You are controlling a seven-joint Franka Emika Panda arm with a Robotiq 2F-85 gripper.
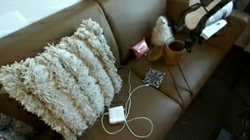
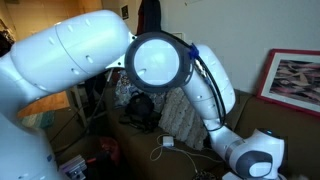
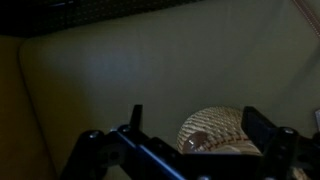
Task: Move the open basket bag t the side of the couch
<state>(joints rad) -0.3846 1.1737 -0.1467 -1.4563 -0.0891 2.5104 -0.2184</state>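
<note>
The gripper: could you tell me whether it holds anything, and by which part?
Nothing yet: the gripper is open, with the open basket bag beside its fingers.

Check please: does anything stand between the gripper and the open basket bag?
Nothing visible does. In the wrist view the open basket bag sits beside the spread jaws of the gripper, with only the couch behind. In an exterior view the pink box and cream fuzzy lump stand beyond it, away from the gripper.

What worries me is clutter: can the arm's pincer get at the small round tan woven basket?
Probably yes: the open pincer sits right at the small round tan woven basket, with nothing between them.
</note>
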